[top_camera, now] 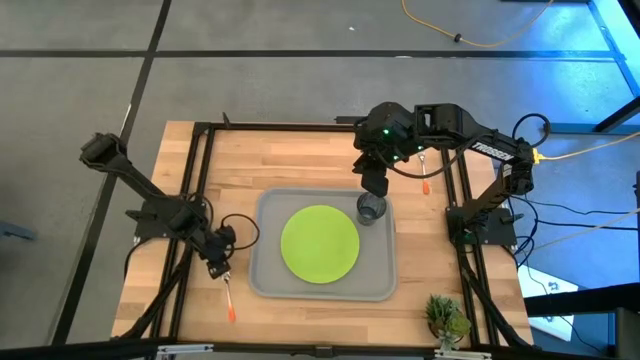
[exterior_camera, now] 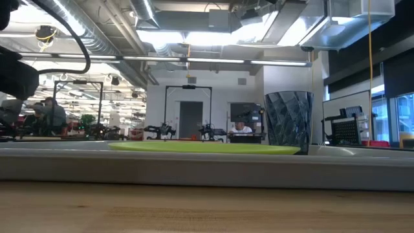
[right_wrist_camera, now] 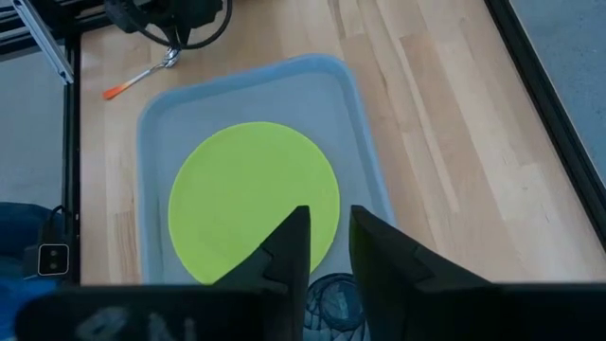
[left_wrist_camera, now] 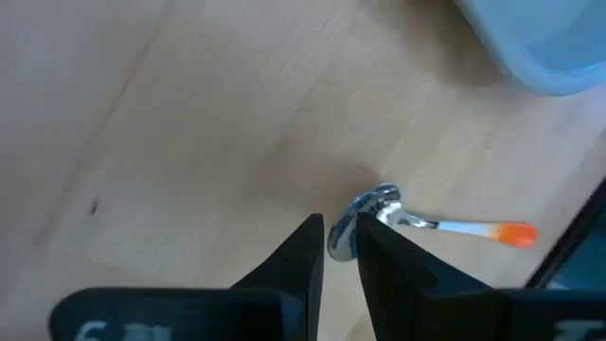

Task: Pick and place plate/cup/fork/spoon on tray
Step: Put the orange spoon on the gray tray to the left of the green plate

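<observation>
The lime-green plate (top_camera: 320, 243) lies flat in the middle of the light grey tray (top_camera: 265, 280). The dark cup (top_camera: 370, 208) stands upright on the tray's far right corner, also seen in the low view (exterior_camera: 288, 123). My right gripper (right_wrist_camera: 327, 237) hangs open above the cup, clear of it. The spoon (top_camera: 229, 297) lies on the wood left of the tray, with its bowl toward the far edge and its orange handle end toward the near edge. My left gripper (left_wrist_camera: 341, 248) is low over the bowl, fingers a little apart. The fork (top_camera: 425, 175) lies at the far right, beside the right arm. My left gripper's fingertips (left_wrist_camera: 308, 248) stand on either side of the spoon's bowl (left_wrist_camera: 341, 239), slanting down from above. Whether they touch it I cannot tell. The spoon lies flat on the table, its handle (left_wrist_camera: 473, 229) pointing away to one side.
Black frame rails (top_camera: 190, 200) run along the table's left and right sides. A small potted plant (top_camera: 446, 318) stands at the near right corner. Bare wood lies between the tray and the left rail. People sit in the room behind (exterior_camera: 242, 129).
</observation>
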### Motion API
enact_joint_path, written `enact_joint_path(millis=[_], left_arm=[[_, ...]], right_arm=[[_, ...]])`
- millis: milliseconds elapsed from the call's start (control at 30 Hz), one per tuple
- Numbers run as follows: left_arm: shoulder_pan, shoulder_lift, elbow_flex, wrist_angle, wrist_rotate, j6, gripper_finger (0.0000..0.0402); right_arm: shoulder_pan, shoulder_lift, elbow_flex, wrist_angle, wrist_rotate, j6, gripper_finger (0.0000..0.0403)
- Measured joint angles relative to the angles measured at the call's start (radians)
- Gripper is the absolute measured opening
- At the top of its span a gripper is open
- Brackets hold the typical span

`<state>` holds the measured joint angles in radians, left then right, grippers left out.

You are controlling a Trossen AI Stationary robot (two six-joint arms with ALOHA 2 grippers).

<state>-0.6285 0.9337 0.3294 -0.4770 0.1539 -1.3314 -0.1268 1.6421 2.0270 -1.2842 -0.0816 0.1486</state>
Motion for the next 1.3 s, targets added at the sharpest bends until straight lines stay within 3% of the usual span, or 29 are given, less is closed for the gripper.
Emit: enact_joint_path(millis=[300, 500, 767, 1000, 1300], left_arm=[[0.000, 0.081, 0.000, 0.011, 0.033, 0.010, 0.0052], [0.002, 0.079, 0.003, 0.025, 0.047, 0.009, 0.0007], [0.002, 0.072, 0.022, 0.025, 0.041, 0.025, 0.0003], [0.005, 0.072, 0.141, -0.024, 0.078, 0.106, 0.0000], [0.066, 0.072, 0.391, -0.318, 0.116, 0.260, 0.0000]], right_arm=[[0.000, 0.000, 0.000, 0.000, 0.000, 0.000, 0.0078], [0.000, 0.000, 0.000, 0.000, 0.000, 0.000, 0.0078], [0.000, 0.000, 0.000, -0.001, 0.000, 0.000, 0.0078], [0.000, 0.000, 0.000, -0.002, 0.000, -0.029, 0.0078], [0.000, 0.000, 0.000, -0.004, -0.001, -0.053, 0.0078]])
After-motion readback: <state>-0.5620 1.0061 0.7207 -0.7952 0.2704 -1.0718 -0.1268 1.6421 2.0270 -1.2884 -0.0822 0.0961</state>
